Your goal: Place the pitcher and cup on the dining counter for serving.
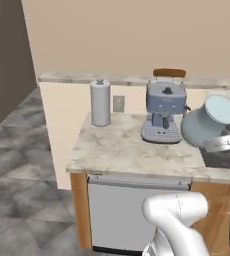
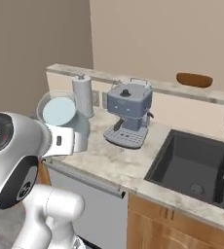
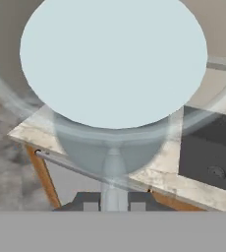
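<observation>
You see the pitcher (image 1: 207,122) at right of frame, tilted, raised off the tabletop (image 1: 117,147), fingers (image 3: 90,203) nearly closed on its handle, coffee machine (image 1: 164,111) just left, sink (image 2: 194,165) lower right.

Even, diffuse light fills all three rendered pictures, with no clear source and no hard glare. Shadows are faint: a soft dark patch lies under the coffee machine (image 1: 163,112) near the back edge of the worktop (image 1: 117,150), and the sink (image 2: 194,165) basin reads dark. The left wall in both base views sits in dull brown shade. Edges are slightly soft and jagged, as in low-resolution rendering. In the hand view the translucent pitcher (image 3: 112,74) veils what lies behind it, perhaps blurring the worktop's edge beneath.
</observation>
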